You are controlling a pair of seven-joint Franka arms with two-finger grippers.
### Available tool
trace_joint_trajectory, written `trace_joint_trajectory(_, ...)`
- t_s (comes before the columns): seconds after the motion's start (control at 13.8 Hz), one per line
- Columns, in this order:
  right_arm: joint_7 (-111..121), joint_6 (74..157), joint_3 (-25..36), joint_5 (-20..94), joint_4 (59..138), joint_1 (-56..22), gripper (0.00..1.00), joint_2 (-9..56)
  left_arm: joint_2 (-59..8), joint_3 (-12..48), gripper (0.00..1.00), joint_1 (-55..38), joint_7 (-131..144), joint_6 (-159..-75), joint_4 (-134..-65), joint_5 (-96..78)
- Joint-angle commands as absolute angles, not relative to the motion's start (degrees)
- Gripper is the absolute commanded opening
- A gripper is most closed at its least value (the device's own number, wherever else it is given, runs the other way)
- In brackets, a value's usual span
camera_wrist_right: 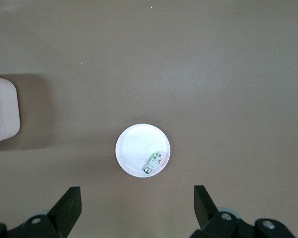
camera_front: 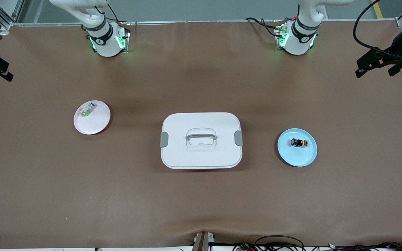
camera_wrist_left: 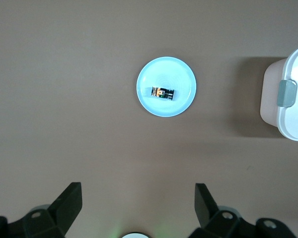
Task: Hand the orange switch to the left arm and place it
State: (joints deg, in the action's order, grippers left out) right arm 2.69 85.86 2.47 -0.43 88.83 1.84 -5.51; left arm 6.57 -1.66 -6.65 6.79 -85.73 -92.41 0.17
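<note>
The switch (camera_front: 299,142) lies on its side on the blue plate (camera_front: 307,157), under the open left gripper (camera_wrist_left: 138,206), right gripper (camera_wrist_right: 137,208) open too

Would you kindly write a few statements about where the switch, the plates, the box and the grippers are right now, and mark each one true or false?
1. The orange switch lies on the blue plate. True.
2. The box has its lid off. False: the lid is on, with its grey side clips in place.
3. The pink plate holds a small green-and-silver part. True.
4. The left gripper is shut on the orange switch. False: it is open and high above the table near the blue plate, holding nothing.
5. The box stands between the two plates. True.
6. The right gripper rests on the pink plate. False: it is open, well above the table near that plate.
</note>
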Motion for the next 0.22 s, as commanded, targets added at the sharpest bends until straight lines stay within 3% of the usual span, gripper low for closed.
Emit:
trace_joint_trajectory(0.0,2.0,84.7,2.3,-0.9,87.3,1.8,1.00,-4.9,6.1,-1.7,1.00,-6.4,6.8,-84.6,-91.1,0.1)
trace_joint_trajectory(0.15,2.1,84.6,2.3,-0.8,87.3,2.0,1.00,-4.9,6.1,-1.7,1.00,-6.4,6.8,-84.6,-91.1,0.0)
